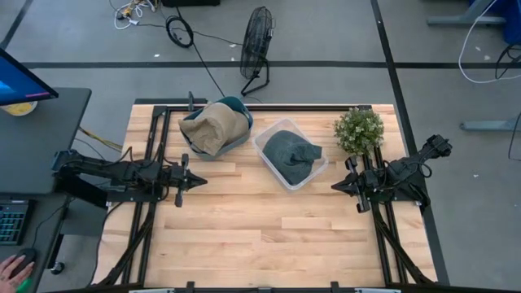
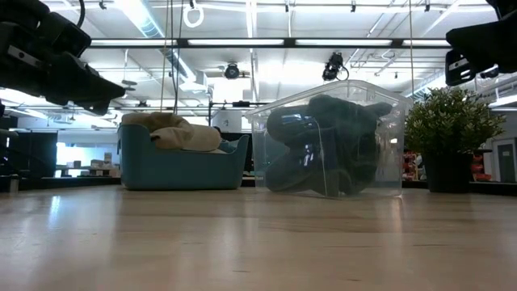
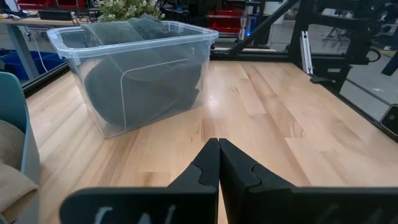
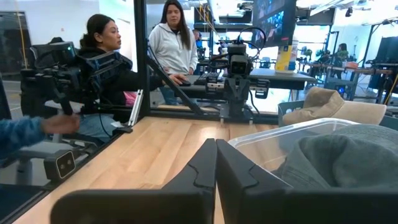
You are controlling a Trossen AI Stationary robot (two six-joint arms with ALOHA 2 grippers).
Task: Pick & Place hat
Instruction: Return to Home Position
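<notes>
Dark caps [image 1: 291, 152] fill the clear bin [image 1: 313, 175]. Left jaws and right jaws are pinched together, empty, at the worktop's [image 1: 260, 236] sides. Next comes parking at home.

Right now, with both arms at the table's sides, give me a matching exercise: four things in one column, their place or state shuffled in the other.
1. brown caps
2. dark blue caps
3. potted plant
4. left gripper

A. shut, over the left side of the table
B. in the transparent bin
C. standing on the table, near the right gripper
D. in the blue bin

Pairs: 1-D, 2-B, 3-C, 4-A.
</notes>
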